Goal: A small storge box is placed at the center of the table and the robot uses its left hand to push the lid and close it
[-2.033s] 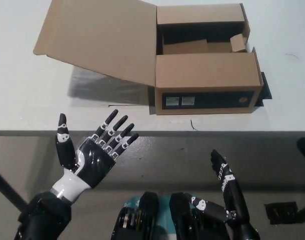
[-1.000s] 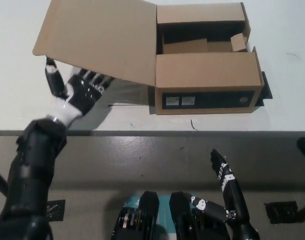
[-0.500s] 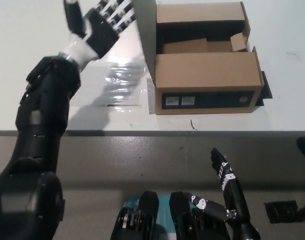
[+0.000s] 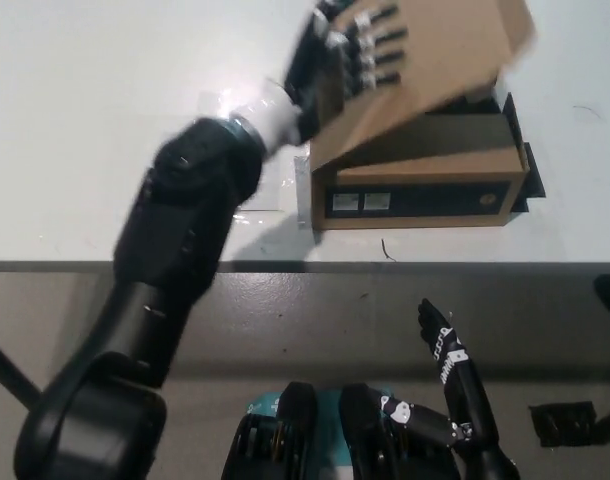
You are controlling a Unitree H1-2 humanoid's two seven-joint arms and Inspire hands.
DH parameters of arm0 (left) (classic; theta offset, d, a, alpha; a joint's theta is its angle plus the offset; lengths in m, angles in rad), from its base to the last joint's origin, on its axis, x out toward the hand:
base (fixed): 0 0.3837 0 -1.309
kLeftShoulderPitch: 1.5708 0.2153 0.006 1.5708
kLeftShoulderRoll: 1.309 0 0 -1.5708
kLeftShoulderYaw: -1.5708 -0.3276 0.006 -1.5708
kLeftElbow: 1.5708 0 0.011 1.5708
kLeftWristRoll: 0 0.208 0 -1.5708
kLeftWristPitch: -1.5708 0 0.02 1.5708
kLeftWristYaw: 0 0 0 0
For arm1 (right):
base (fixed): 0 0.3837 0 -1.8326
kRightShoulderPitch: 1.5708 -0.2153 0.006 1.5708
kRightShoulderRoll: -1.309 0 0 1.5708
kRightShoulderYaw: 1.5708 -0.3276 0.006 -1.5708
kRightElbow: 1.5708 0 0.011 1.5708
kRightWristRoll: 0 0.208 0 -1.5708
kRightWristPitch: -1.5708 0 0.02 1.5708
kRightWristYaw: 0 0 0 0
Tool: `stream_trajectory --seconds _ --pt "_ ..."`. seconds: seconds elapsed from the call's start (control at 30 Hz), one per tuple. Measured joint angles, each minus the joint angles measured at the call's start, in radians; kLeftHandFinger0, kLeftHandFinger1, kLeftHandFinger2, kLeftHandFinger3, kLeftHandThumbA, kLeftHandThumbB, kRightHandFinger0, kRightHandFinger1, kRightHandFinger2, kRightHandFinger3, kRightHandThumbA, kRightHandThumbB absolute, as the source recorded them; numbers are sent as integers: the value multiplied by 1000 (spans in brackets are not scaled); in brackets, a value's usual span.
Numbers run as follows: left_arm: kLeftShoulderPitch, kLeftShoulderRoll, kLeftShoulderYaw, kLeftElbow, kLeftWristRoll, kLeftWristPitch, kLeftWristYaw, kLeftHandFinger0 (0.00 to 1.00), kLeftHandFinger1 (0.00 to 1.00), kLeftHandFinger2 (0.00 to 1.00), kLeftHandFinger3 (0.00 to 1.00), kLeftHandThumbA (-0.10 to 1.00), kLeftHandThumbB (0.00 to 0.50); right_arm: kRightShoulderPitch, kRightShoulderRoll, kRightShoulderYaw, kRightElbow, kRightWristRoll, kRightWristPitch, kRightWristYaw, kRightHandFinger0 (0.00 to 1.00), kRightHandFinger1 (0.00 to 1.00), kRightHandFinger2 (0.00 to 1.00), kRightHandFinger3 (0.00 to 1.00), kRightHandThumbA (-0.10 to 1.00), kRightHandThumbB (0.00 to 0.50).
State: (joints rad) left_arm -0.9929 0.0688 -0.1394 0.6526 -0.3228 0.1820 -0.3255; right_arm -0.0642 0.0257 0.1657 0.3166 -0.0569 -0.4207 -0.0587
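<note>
Brown rectangular cardboard storage box (image 4: 417, 190) standing near the front edge of the pale white table (image 4: 75, 130), right of centre, label stickers on its dark front panel; broad brown cardboard lid flap (image 4: 435, 60) tilted over the box top, raised on the right side, partly covering the opening; black left hand (image 4: 340, 55) laid flat against the upper face of the flap, fingers (image 4: 377, 45) spread and extended, gripping nothing; dark left arm stretched diagonally from lower left across the table; black right hand (image 4: 450, 365) resting low, below the table edge, fingers loosely apart, holding nothing.
</note>
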Motion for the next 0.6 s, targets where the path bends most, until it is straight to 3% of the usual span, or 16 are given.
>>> stream_trajectory --seconds 0.4,0.6 --pt "40 -35 -25 147 89 -166 6 1000 1000 1000 1000 1000 401 5 -11 2 -16 -1 0 13 1000 1000 1000 1000 1000 300" --pt "78 -32 -16 87 95 -184 -1 1000 1000 1000 1000 1000 412 6 -17 5 -16 -5 0 13 1000 1000 1000 1000 1000 308"
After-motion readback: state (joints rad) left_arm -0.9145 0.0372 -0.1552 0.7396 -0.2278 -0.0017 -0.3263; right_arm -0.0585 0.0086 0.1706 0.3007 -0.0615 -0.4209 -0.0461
